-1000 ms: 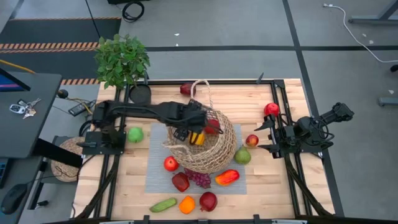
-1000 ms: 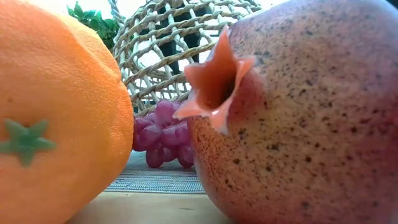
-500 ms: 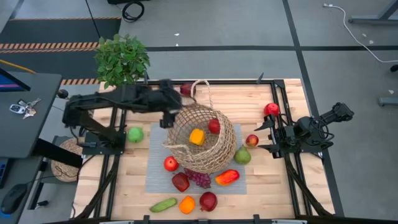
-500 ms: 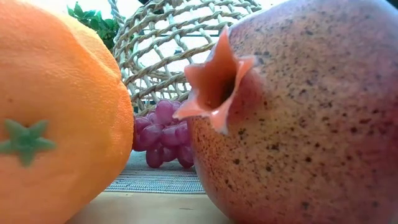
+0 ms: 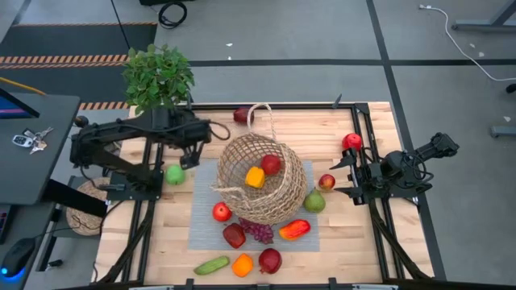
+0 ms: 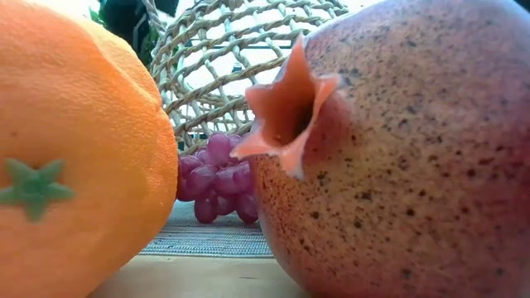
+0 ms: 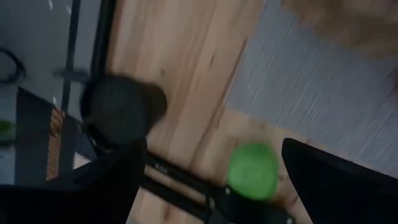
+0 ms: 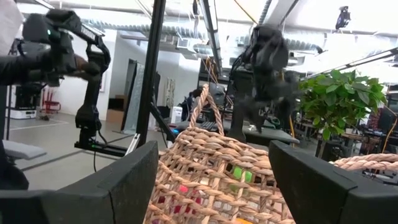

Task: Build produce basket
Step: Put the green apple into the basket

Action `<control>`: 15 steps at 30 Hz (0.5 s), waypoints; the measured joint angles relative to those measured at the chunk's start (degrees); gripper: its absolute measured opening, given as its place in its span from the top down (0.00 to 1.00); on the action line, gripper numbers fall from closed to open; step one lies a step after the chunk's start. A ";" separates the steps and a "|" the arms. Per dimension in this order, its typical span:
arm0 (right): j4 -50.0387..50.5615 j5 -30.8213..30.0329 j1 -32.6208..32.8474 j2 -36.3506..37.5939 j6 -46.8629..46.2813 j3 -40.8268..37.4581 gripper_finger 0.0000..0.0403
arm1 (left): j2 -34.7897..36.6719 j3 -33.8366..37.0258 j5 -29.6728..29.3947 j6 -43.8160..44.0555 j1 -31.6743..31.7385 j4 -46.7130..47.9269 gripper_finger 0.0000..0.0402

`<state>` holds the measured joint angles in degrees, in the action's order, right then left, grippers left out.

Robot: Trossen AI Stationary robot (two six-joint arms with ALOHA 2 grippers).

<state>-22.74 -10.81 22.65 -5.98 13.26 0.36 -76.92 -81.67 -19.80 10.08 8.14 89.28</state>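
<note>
The tan wicker basket [image 5: 262,184] lies tipped on the grey mat [image 5: 201,229]. In it lie a yellow pepper [image 5: 255,176] and a red apple [image 5: 272,164]. My left gripper [image 5: 192,147] hangs open and empty to the left of the basket, above the table and near a green apple [image 7: 252,171] that rests on the wood. My right gripper [image 5: 343,173] waits open and empty at the table's right side and faces the basket [image 8: 217,177]. Other produce lies around the basket on the mat and the wood.
Near the front edge lie a cucumber [image 5: 211,264], an orange [image 5: 242,264] and a pomegranate [image 5: 269,260]. Grapes [image 5: 258,231], a red-orange pepper [image 5: 294,229], a pear [image 5: 314,201] and red apples [image 5: 222,212] ring the basket. A potted plant [image 5: 157,76] and a black pot [image 5: 181,121] stand at the far left.
My left gripper has drawn back out of the basket and gone toward the table's left edge, to above the wood near the green apple. The red apple and the yellow pepper have stayed in the basket. The basket has kept its place.
</note>
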 joint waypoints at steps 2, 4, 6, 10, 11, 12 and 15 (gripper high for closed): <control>0.08 0.02 0.01 -0.02 0.00 0.00 0.23 | 1.80 4.24 2.43 1.78 -0.04 -2.63 0.06; -0.36 -0.03 0.00 -0.02 0.00 0.00 0.23 | 4.05 8.14 5.16 4.06 -0.11 -3.16 0.06; -0.27 0.03 0.01 -0.02 0.00 0.00 0.23 | 5.55 11.68 7.38 6.49 -0.31 -2.66 0.06; -0.45 0.13 0.02 -0.02 0.00 0.02 0.23 | 7.69 19.14 9.52 10.50 -0.33 -3.49 0.06; -0.69 0.11 0.01 -0.02 0.00 0.01 0.23 | 8.10 21.35 9.54 10.94 -0.33 -3.99 0.06; -0.70 0.11 0.01 0.00 0.00 0.00 0.23 | 8.16 23.33 9.57 11.19 -0.32 -4.85 0.06; -0.77 0.11 0.00 0.00 0.00 0.00 0.23 | 7.97 28.72 9.91 11.82 -0.33 -8.85 0.06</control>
<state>-23.51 -10.70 22.66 -5.98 13.26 0.36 -68.95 -52.95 -9.89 21.90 7.81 80.43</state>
